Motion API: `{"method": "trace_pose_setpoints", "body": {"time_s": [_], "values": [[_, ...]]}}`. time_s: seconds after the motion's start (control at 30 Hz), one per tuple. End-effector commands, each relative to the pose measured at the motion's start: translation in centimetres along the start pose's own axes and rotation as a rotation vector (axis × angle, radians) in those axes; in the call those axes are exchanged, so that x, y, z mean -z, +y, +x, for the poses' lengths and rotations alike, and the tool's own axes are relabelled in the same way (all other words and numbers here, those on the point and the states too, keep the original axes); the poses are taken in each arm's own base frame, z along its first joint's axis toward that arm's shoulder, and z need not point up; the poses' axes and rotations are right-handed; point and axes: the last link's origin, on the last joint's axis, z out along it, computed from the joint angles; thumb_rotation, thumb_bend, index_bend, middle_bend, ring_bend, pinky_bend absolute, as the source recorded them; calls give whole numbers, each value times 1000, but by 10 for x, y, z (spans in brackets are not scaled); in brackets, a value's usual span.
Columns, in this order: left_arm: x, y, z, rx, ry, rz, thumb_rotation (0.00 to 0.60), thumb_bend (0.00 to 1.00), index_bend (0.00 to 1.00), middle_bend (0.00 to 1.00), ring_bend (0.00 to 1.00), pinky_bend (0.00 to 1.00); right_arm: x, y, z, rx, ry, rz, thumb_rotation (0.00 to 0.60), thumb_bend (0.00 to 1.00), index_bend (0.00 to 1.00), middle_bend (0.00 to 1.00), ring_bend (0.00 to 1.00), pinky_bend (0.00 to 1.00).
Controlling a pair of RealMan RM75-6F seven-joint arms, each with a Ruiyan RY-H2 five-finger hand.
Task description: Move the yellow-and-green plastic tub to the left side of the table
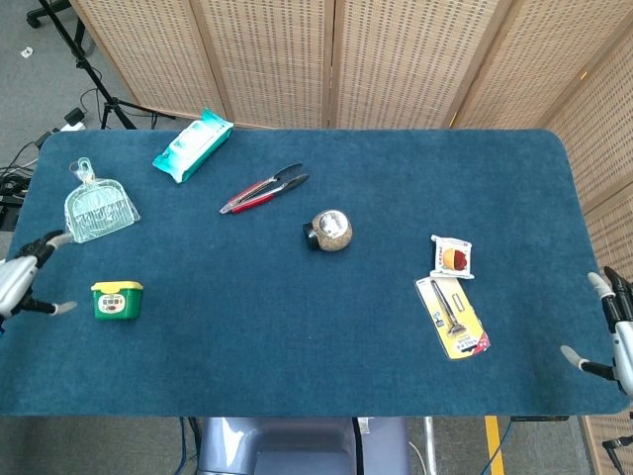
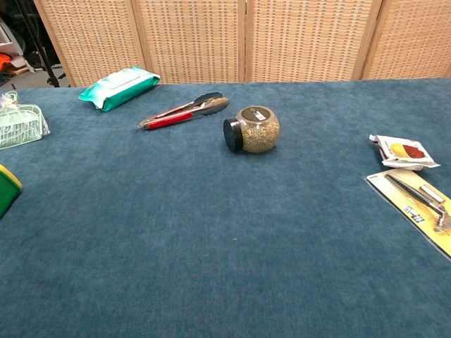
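At the worktop's (image 1: pixel 297 327) left edge my left hand (image 1: pixel 22 282) hangs with fingers spread, holding nothing, just beside the yellow-and-green plastic tub (image 1: pixel 117 300), which sits on the blue cloth below the clear dustpan (image 1: pixel 97 209). Mid-table lie tongs (image 1: pixel 264 188) and a round jar (image 1: pixel 329 231). At far right my right hand (image 1: pixel 611 332) hovers off the edge, fingers apart and empty.

Small rectangular plastic tub (image 1: pixel 117 300), green body, yellow lid: on its side on blue cloth, near left table edge.
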Motion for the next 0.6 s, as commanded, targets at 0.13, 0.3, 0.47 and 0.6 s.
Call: {"method": "trace_pose_setpoints", "body": {"time_s": [0.13, 0.3, 0.47, 0.6], "values": [[19, 0, -47, -56, 5, -10, 600, 104, 0, 0, 0, 0, 0, 1, 2, -9, 0, 0, 600, 0, 0, 0, 0, 0], [17, 10, -69, -101, 61, -14, 600, 107, 0, 0, 0, 0, 0, 2, 3, -17, 0, -1, 600, 0, 0, 0, 0, 0], [9, 16, -83, -106, 96, 26, 600, 111, 0, 0, 0, 0, 0, 4, 5, -21, 3, -3, 600, 0, 0, 0, 0, 0], [1, 20, -94, -125, 125, 42, 600, 122, 0, 0, 3, 86, -1, 4, 5, -24, 4, -2, 600, 0, 0, 0, 0, 0]]}}
